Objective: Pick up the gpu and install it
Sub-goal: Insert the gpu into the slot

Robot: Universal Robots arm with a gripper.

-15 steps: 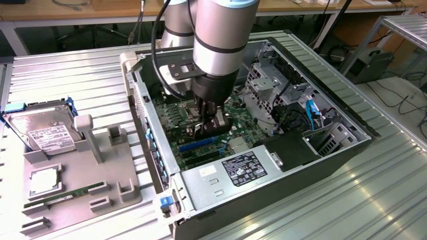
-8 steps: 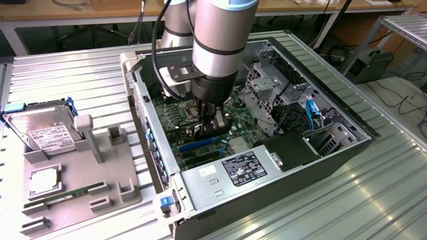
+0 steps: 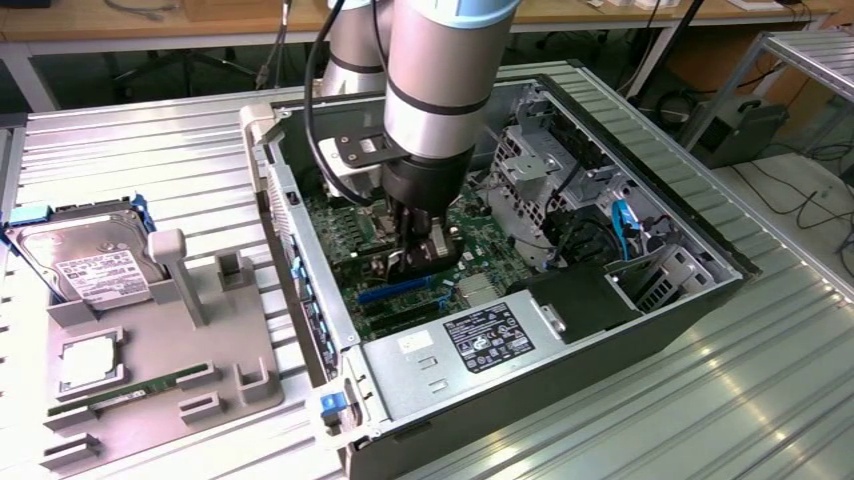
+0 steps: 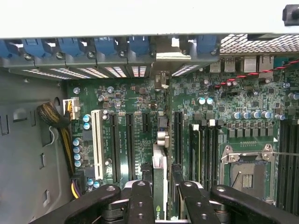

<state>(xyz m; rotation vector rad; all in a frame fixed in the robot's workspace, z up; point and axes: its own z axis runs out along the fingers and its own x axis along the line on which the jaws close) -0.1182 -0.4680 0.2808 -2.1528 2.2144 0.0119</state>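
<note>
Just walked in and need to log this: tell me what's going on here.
The robot arm is reaching into the open computer case. Its jaws are shut on the gpu, held on edge over the slots of the motherboard. Whether it sits in a slot yet cannot be told.

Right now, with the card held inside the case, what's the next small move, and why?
Probably a slow, short push toward the board. The pincer grips the thin green gpu card with black cooler edge-on, parallel to the long black slot on the green motherboard; whether it is seated I cannot tell.
</note>
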